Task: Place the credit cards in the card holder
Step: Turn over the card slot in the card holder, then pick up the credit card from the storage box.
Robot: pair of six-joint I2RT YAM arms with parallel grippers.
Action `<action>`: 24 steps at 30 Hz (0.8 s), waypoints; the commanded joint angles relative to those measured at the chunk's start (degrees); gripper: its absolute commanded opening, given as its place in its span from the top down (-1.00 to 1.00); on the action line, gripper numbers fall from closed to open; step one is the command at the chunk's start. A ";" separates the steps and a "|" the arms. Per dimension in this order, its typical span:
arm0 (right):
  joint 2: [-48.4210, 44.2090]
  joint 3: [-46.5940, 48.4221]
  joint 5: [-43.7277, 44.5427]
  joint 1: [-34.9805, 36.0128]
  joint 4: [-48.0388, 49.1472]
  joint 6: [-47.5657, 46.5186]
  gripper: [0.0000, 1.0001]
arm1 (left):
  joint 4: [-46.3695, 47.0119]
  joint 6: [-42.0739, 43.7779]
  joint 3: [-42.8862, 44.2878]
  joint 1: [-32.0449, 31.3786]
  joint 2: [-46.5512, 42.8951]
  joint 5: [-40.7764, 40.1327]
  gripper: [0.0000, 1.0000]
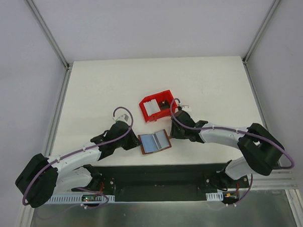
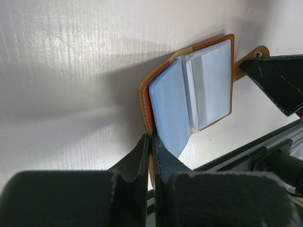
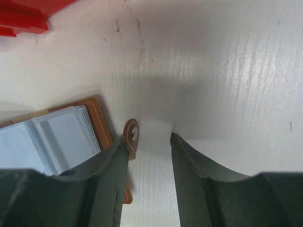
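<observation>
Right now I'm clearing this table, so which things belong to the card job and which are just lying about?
Job: card holder, open, pinched by the left gripper; right gripper, open beside its clasp tab; whitish cards, apparently, in the red bin.
Lying about: red bin itself.

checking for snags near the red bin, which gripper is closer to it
Right. The right gripper sits close to the red bin, at the card holder's right edge; the left gripper is farther, clamped on the holder's left edge.

No text, brand or number is legible on the card holder [image 1: 154,142].
</observation>
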 commanded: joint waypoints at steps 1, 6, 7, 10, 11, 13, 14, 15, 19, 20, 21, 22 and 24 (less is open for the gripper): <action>-0.20 -2.64 -2.09 -1.14 -3.26 2.47 0.13 | -0.22 1.41 1.91 0.38 0.51 1.08 1.00; 0.23 -2.73 -1.48 -2.02 -5.11 2.12 0.15 | -0.31 1.24 1.82 0.38 0.51 0.99 1.00; 0.50 -2.47 -1.22 -2.11 -5.89 1.77 0.17 | -0.31 1.24 1.82 0.38 0.43 0.82 1.00; 1.46 -1.76 -1.65 -2.02 -8.27 0.19 0.28 | -0.39 1.06 1.65 0.38 0.34 0.73 1.00; 1.47 -1.85 -1.57 -2.02 -8.88 -0.16 0.32 | -0.39 0.98 1.65 0.38 0.25 0.55 1.00; 1.12 -2.02 -1.57 -1.94 -9.85 -1.04 0.42 | -0.48 0.97 1.65 0.38 0.25 0.64 1.00; 0.68 -2.46 -1.56 -2.02 -10.38 -1.39 0.45 | -0.48 0.98 1.73 0.38 0.25 0.64 1.00; 0.15 -2.98 -1.65 -2.02 -10.30 -1.74 0.47 | -0.57 1.06 1.82 0.38 0.16 0.55 1.00; -0.73 -4.48 -0.78 -2.02 -10.30 -3.41 0.57 | -0.92 1.06 1.91 0.38 0.25 -0.15 1.00; -0.56 -4.22 -0.43 -2.11 -10.38 -4.11 0.60 | -1.01 1.06 2.08 0.38 0.42 -0.15 1.00; -0.29 -3.70 -0.33 -2.29 -10.64 -4.82 0.63 | -1.01 1.06 2.26 0.38 0.60 -0.32 1.00; 0.06 -3.17 -0.33 -2.29 -11.26 -5.35 0.68 | -1.10 1.06 2.44 0.38 1.21 -0.59 1.00; 0.41 -2.90 -0.42 -2.20 -11.70 -5.96 0.70 | -1.27 0.89 2.88 0.38 1.92 -0.76 1.00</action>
